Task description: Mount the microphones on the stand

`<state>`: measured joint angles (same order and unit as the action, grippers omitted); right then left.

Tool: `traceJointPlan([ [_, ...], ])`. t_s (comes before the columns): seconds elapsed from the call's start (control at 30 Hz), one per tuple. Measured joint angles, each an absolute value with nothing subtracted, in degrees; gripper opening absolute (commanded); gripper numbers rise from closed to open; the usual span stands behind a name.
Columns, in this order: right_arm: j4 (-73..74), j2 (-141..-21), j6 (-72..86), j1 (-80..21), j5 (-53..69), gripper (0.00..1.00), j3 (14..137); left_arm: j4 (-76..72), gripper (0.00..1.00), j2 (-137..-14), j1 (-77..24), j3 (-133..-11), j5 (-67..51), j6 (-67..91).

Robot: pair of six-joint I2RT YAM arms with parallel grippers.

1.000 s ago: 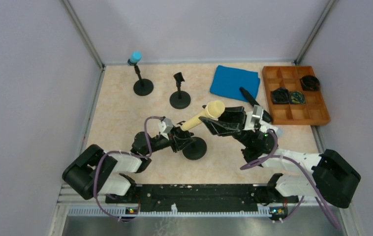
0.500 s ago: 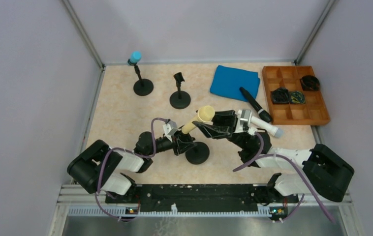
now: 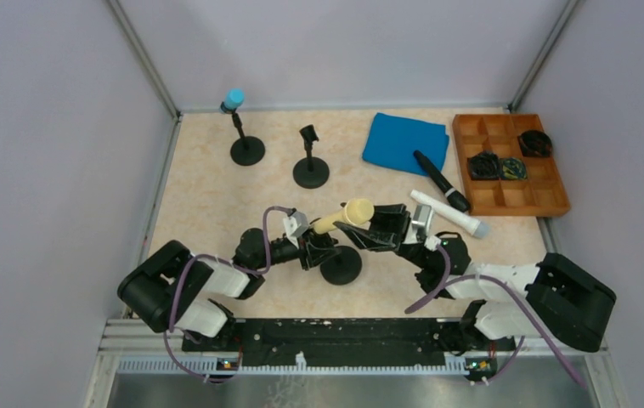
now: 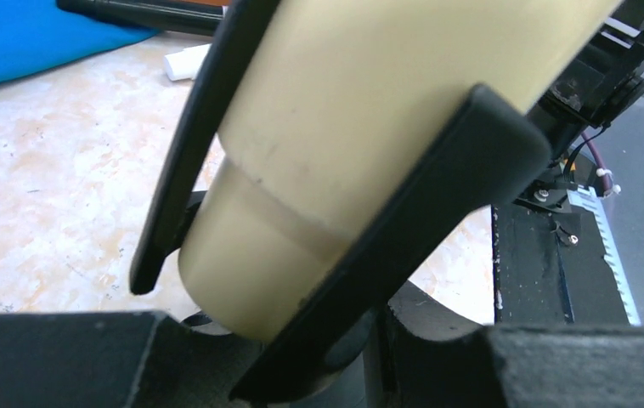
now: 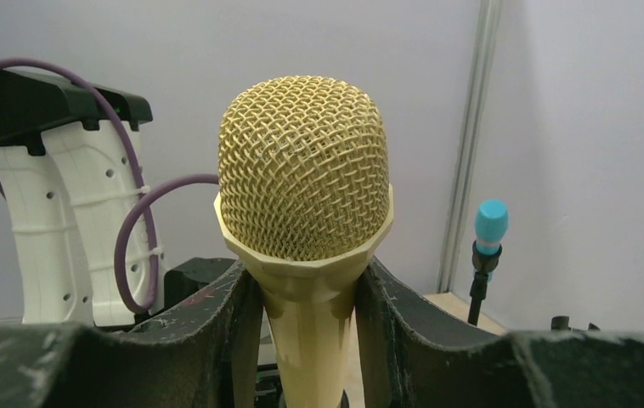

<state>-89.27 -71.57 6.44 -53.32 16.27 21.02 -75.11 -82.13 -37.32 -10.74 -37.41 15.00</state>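
Cream microphone (image 5: 303, 170) upright within right end effector (image 5: 306, 285)

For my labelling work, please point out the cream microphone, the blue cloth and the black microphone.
cream microphone (image 5: 303, 170), right wrist view, mesh head.
blue cloth (image 3: 402, 140), top view, its middle.
black microphone (image 3: 439, 180), top view, its body.

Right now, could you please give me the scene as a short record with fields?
cream mic: held by right gripper, tail between the prongs of the near stand's clip
left gripper: shut on near stand
blue mic: mounted on far-left stand
middle stand: no mic
black mic: lying flat, one end on cloth
white mic: lying on table
tray: far right, dark items inside
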Motion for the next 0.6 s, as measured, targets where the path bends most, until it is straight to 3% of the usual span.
traceJointPlan([
  [0.33,-70.94,-64.90,-1.48,-57.67,12.25,0.00,25.34,-68.36,0.00,-79.11,-39.27,-11.64,-36.32,10.50],
  [0.6,-68.79,-64.82,-5.39,-59.51,9.19,0.00,25.78,-65.52,0.00,-78.98,-40.73,-12.80,-35.73,9.65],
])
